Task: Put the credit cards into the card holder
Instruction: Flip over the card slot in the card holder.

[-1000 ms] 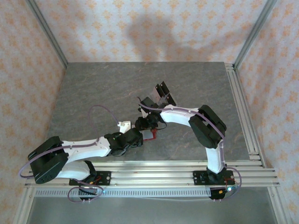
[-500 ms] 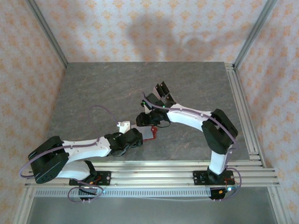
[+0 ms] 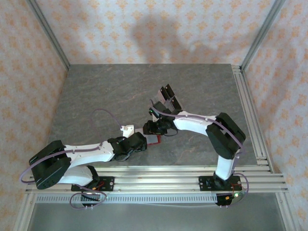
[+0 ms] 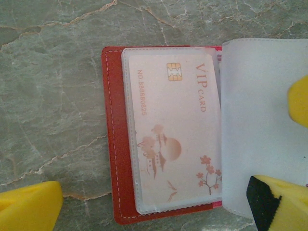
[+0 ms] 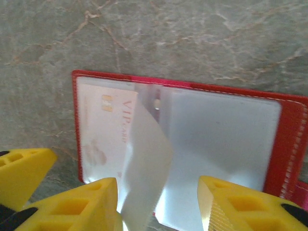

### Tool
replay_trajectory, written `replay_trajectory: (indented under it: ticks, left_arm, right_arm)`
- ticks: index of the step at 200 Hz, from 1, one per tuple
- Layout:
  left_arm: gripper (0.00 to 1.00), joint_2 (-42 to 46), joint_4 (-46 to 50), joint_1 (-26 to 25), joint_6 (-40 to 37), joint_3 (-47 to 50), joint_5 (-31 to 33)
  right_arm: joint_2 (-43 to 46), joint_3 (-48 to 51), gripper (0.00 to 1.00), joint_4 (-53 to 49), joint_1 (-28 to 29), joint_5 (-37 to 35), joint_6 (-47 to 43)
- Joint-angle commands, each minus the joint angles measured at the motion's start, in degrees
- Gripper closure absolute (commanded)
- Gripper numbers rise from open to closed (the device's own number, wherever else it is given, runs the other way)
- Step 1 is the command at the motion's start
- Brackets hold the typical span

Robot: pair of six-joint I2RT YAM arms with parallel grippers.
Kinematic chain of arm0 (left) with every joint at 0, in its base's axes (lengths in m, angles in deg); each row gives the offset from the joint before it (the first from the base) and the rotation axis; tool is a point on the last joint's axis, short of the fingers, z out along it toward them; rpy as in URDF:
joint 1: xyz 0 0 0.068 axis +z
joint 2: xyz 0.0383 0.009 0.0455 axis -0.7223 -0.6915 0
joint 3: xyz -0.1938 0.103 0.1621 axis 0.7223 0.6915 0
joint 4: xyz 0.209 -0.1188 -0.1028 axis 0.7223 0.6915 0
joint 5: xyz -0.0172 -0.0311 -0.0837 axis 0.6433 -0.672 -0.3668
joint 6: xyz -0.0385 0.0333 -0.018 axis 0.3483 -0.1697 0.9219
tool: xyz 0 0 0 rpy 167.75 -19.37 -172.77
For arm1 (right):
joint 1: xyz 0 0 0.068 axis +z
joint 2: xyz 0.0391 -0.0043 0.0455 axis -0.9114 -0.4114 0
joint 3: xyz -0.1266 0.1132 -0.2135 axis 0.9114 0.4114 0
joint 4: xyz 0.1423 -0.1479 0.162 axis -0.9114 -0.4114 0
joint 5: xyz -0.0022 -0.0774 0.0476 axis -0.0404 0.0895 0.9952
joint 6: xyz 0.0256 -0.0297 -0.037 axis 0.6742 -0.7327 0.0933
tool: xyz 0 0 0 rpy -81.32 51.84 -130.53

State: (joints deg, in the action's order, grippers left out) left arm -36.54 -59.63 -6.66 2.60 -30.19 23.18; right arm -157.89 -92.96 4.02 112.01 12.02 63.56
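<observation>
The card holder (image 3: 153, 139) lies open on the grey table, red with clear pockets (image 4: 113, 144) (image 5: 288, 144). One credit card (image 4: 173, 130) with pink "VIP" print sits inside its left pocket (image 5: 103, 130). A greyish clear pocket leaf (image 5: 144, 163) stands up curled from the spine. My right gripper (image 5: 159, 202) (image 3: 155, 130) is open over the holder, the leaf leaning on its left finger, not pinched. My left gripper (image 4: 154, 202) (image 3: 143, 143) is wide open, its fingers straddling the holder's left edge.
A clear plastic tray with black tabs (image 3: 168, 98) stands just behind the right gripper. Aluminium rails (image 3: 250, 115) run along the right and near edges of the marbled table.
The right arm's elbow has swung to the right and its wrist has risen a little over the holder. The left arm has stayed still.
</observation>
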Motion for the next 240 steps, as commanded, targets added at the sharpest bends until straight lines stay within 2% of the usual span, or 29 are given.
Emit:
replay_trajectory:
  ticks: [1, 46, 110, 186, 218, 240]
  left_arm:
    - [0.0, 1.3, 1.6, -0.5, 0.7, 0.9, 2.3]
    - [0.0, 9.9, 6.8, -0.5, 0.8, 1.1, 3.9]
    - [0.0, 23.0, 16.5, -0.5, 2.5, 1.1, 9.7]
    - [0.0, 23.3, 18.4, -0.5, 4.4, 0.9, 11.4]
    - [0.0, 22.4, 18.1, -0.3, 4.7, 0.8, 12.0]
    - [0.0, 19.8, 17.2, 0.9, 4.2, 0.0, 10.7]
  right_arm:
    - [-1.8, -1.1, 0.53, 4.3, 0.0, 3.6, 2.6]
    - [-4.7, -5.4, 0.53, 6.1, 1.6, 6.7, 5.2]
    - [-9.0, -9.1, 0.53, 8.0, 4.4, 7.4, 9.0]
    - [-14.0, -11.4, 0.53, 9.7, 4.4, 8.3, 11.8]
    - [-8.8, -12.4, 0.52, 7.6, 2.5, 8.3, 9.5]
    - [-3.5, -14.2, 0.52, 1.6, -1.2, 5.5, 5.3]
